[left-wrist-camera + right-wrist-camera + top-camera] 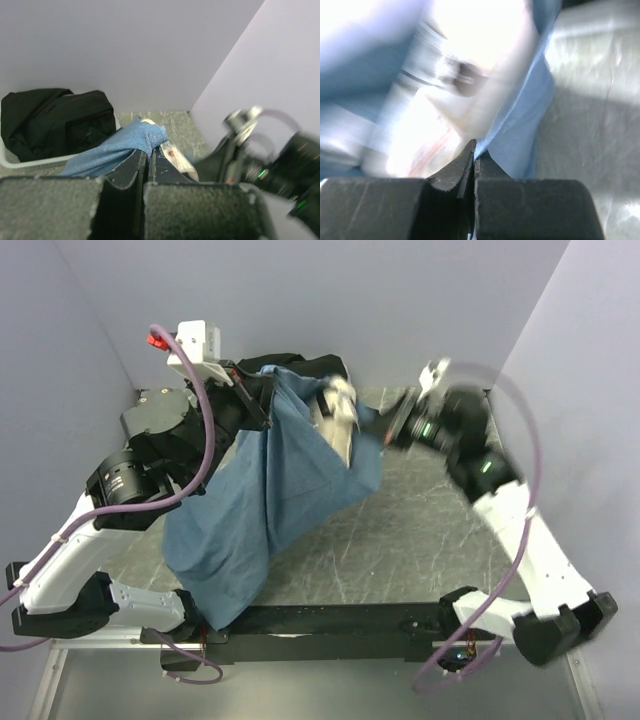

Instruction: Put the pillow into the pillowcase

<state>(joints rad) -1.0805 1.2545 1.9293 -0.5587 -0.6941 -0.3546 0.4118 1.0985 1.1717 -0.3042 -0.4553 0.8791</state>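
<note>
Far left, our L gripper (148,154) pinches the pillowcase (117,147); R gripper (474,150) fingers clamp its edge beside the pillow (485,30).

No lettering can be read anywhere. The pillow (181,161) carries a small reddish printed mark just beside the bunched edge of the pillowcase (127,144), too small to make out. In the right wrist view that print is only a blur.

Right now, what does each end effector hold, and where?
Left end effector pinches the pillowcase by a bunched edge; right end effector seems shut on its hem.
</note>
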